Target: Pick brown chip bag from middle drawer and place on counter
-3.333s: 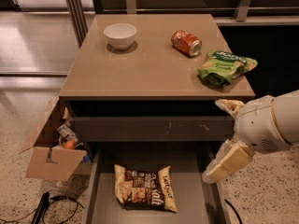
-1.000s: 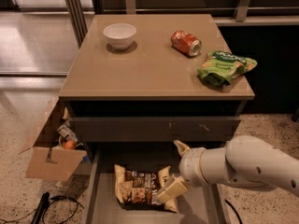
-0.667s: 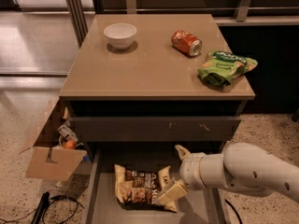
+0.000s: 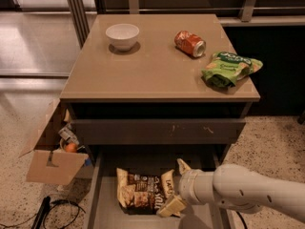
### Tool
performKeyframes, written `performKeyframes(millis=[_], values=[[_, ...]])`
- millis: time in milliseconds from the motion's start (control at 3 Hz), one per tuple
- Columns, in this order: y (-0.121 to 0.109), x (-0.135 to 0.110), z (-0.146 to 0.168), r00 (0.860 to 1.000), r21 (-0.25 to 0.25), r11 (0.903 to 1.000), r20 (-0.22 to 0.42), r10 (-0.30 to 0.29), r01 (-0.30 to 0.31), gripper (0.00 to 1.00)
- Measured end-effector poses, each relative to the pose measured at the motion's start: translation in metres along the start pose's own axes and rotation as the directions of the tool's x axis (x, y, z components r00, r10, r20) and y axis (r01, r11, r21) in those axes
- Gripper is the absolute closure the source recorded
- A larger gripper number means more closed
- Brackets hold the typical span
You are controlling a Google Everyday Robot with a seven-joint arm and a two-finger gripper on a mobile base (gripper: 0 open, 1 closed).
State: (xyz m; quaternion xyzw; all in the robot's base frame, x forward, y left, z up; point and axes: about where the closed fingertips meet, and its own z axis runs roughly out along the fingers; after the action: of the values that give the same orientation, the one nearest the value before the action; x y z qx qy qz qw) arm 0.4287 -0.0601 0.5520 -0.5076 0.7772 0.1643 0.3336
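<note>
Jaws of the gripper (image 4: pixel 175 187) stand open, one finger above and one below the right edge of the brown chip bag (image 4: pixel 141 192), not yet closed on it. A few seconds ago the arm hung high at the cabinet's right side; now it is down inside the middle drawer (image 4: pixel 106 214), and in the last second it has edged a little left onto the bag. So the reach is still under way and the grasp is next.

Left to right: cardboard box (image 4: pixel 50 162) on the floor, untouched. White bowl (image 4: pixel 122 35) on the tabletop (image 4: pixel 157 73), same spot. Brown chip bag lies flat on the drawer floor, unmoved and not lifted. Orange can (image 4: pixel 189 43) on its side and green snack bag (image 4: pixel 231 68) at the tabletop's right edge, both unchanged. The bare stretch between the bowl and the can looks like a free place spot.
</note>
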Motion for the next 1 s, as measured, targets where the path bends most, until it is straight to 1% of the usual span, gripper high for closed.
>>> performKeyframes(millis=[333, 667, 1000], values=[[0.002, 0.026, 0.035, 0.997, 0.037, 0.9980, -0.052, -0.049, 0.051, 0.00], [0.011, 0.043, 0.086, 0.994, 0.016, 0.9964, -0.078, -0.081, 0.083, 0.00], [0.011, 0.043, 0.087, 0.994, 0.016, 0.9964, -0.078, -0.081, 0.083, 0.00]])
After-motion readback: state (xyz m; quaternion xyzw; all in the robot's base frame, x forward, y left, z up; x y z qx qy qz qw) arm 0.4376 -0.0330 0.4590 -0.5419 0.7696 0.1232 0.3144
